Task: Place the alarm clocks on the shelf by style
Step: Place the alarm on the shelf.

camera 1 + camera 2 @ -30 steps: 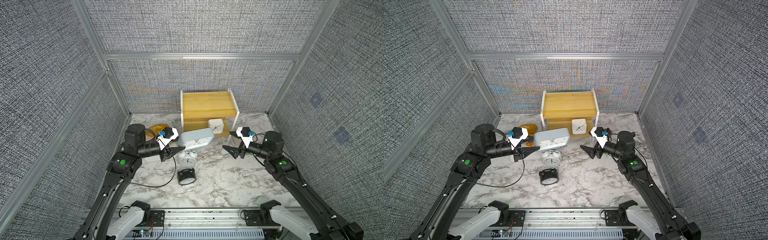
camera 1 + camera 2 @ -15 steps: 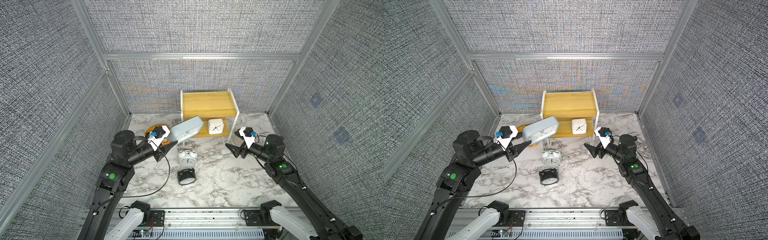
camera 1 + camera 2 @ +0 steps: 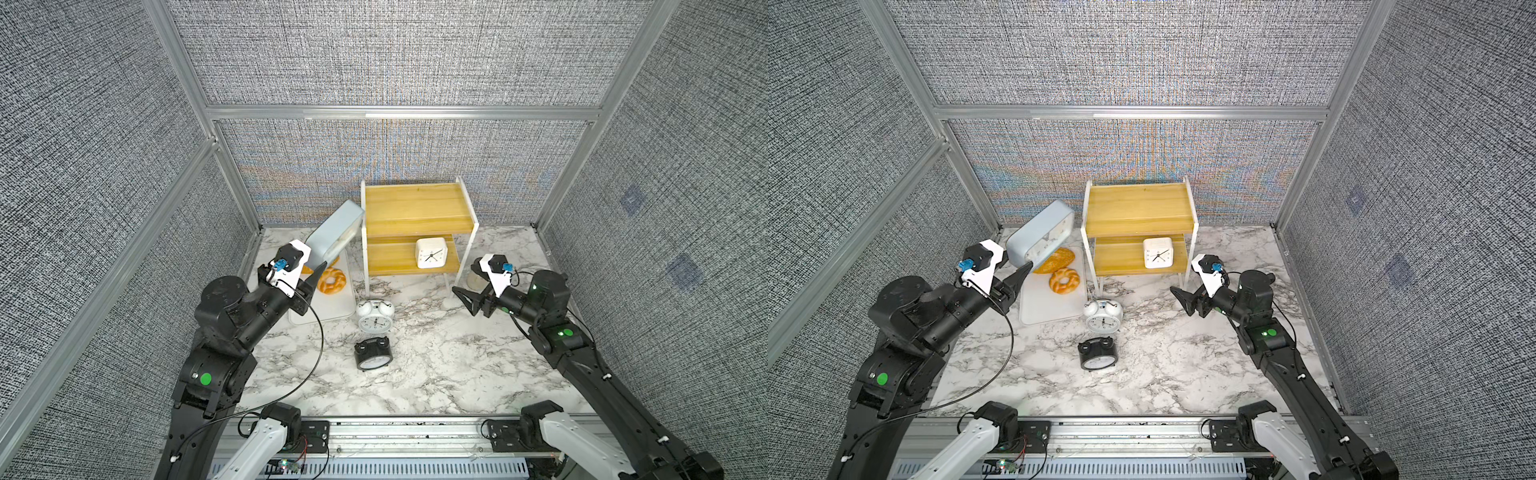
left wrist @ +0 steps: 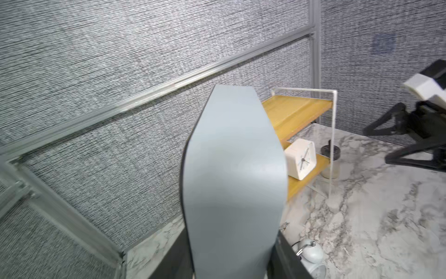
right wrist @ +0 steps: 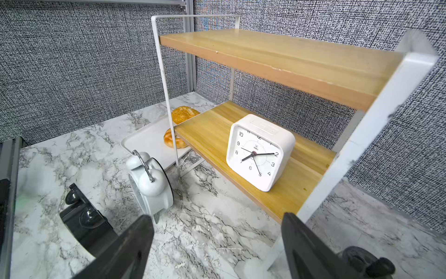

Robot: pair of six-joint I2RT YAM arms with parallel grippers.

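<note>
Marble tabletop [image 3: 436, 365]: one clock of four shelved.
Black twin-bell clock [image 3: 373, 354] and white twin-bell clock [image 3: 375, 316] wait below. The right tool [image 3: 465, 300] gapes wide and empty. The left tool [image 3: 319, 262], clamped on the grey clock [image 3: 334, 235], has lifted it beside the shelf [image 3: 415, 208], whose lower board holds the square clock [image 3: 431, 252].

On the small white square clock [image 5: 260, 152], black hour numerals read clearly: 2, 3, 4, 8, 9, 10.
</note>
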